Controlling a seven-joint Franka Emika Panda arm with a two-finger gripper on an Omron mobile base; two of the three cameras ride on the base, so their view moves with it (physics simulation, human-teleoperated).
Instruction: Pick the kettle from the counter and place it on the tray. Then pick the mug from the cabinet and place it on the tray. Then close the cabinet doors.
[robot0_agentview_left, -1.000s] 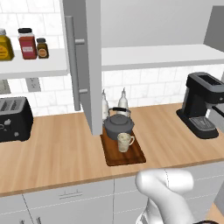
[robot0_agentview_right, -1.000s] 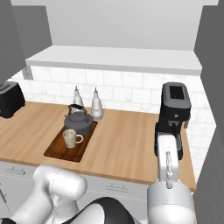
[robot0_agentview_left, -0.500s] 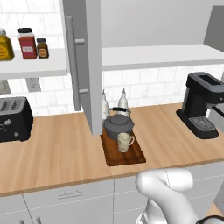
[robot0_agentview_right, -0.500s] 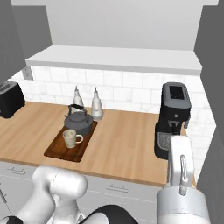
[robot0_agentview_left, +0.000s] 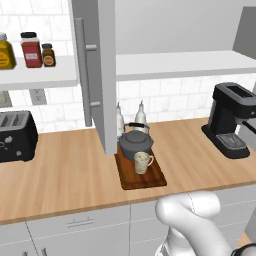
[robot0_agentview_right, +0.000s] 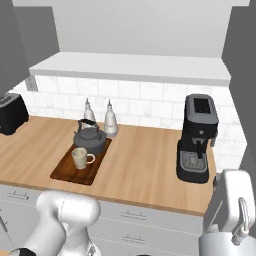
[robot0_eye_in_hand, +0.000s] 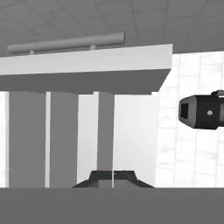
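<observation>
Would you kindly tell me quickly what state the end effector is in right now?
End effector: closed, fingertips together, holding nothing.

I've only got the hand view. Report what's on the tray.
Observer: The kettle and the mug both stand on the tray.
Operator: Now give me the left cabinet door.
Observer: The left cabinet door stands open, swung out over the counter.
Operator: Say what's behind the tray.
Observer: Two white bottles stand by the tiled wall, just behind the kettle.
</observation>
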